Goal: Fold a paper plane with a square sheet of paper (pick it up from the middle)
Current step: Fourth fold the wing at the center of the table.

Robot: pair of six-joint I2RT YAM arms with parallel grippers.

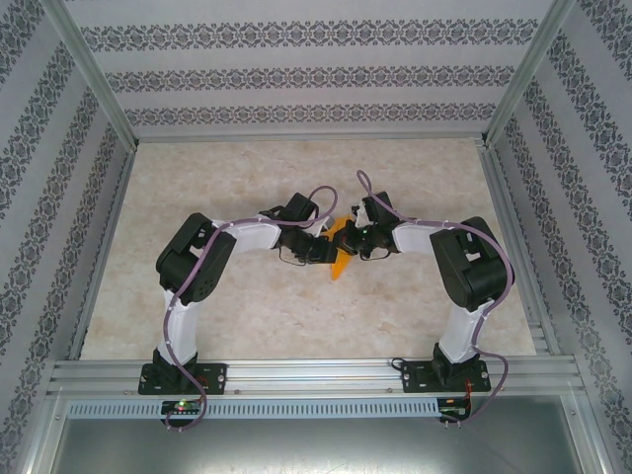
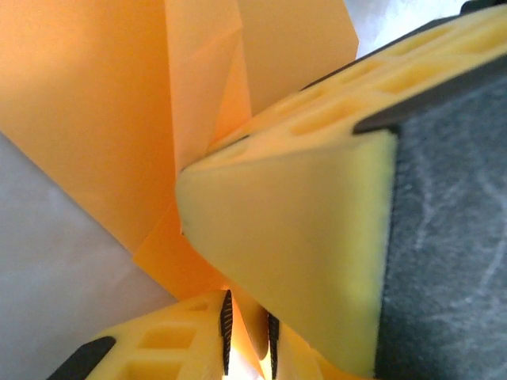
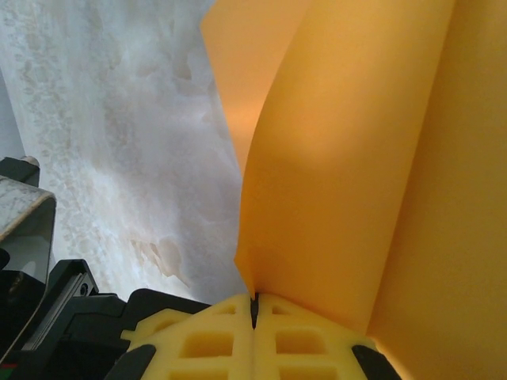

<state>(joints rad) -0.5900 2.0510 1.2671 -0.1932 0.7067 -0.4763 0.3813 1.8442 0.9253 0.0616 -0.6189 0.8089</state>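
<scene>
Pinching paper plane [image 3: 341, 174] in right claw [image 3: 253, 307].

Beige marbled tabletop [image 1: 247, 316]; patterned wallpaper walls [image 1: 296, 74]; aluminium frame rails [image 1: 316, 373].

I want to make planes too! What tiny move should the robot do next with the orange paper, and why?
Probably close the left gripper on the orange paper: its pads sit slightly apart around a fold, while the right gripper pinches it shut.
</scene>
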